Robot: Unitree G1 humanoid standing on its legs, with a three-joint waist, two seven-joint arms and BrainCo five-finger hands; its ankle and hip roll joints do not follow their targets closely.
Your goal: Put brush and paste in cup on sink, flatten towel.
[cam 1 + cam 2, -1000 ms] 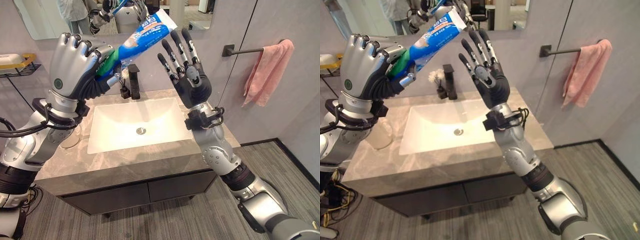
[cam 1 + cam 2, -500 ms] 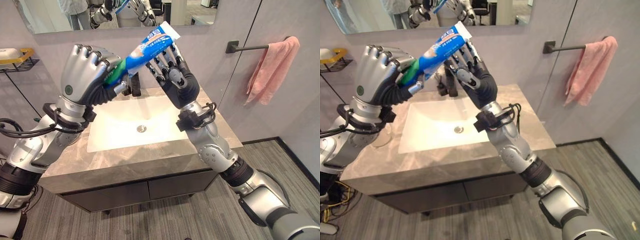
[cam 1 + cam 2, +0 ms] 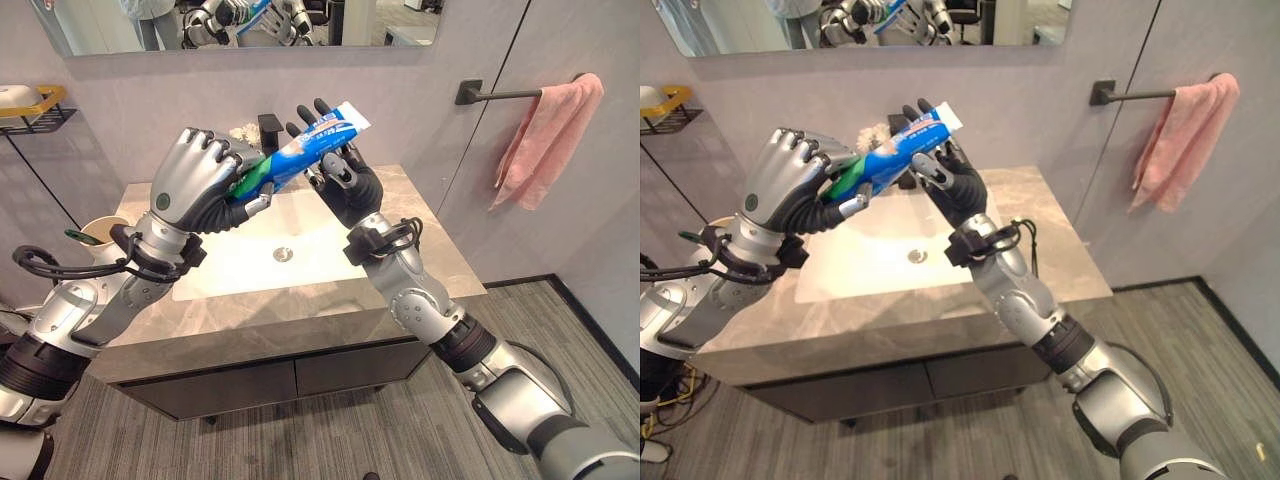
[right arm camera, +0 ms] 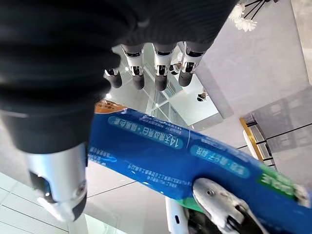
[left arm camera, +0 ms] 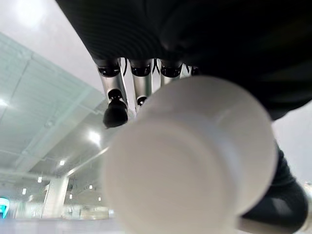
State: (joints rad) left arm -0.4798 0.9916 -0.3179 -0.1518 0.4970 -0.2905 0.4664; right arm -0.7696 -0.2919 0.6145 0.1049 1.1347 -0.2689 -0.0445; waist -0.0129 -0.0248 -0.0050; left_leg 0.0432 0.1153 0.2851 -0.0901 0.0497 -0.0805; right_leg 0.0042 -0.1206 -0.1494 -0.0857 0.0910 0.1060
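Blue paste (image 3: 318,146) is held up over the sink (image 3: 262,255) in the left eye view, its green cap end inside the left hand (image 3: 205,180), whose fingers are curled round it. The right hand (image 3: 338,172) meets the tube from behind and below, fingers straight and spread against it, not yet wrapped. A cup (image 3: 104,233) stands on the bench (image 3: 262,318) by the left forearm with a dark thin thing poking over its rim, possibly the brush; I cannot tell. The towel (image 3: 547,138) hangs bunched at one end of its bar (image 3: 498,96).

From the right eye the same hand-over shows: paste (image 3: 902,146) slanting up between both hands, well above the basin, the pink towel (image 3: 1185,138) crumpled on the rail.

Close to the left wrist, a white round cap (image 5: 187,158) fronts the view, with dark-tipped fingers (image 5: 116,111) bent in just behind it; the tube's body is hidden.

Past the right wrist the blue tube (image 4: 180,165) crosses under straight fingers (image 4: 158,75), the thumb beside it, apart from the tube as far as I can see.

By my reading the paste is not yet in the cup, and the towel is still to be flattened. The cup's inside is hard to make out.
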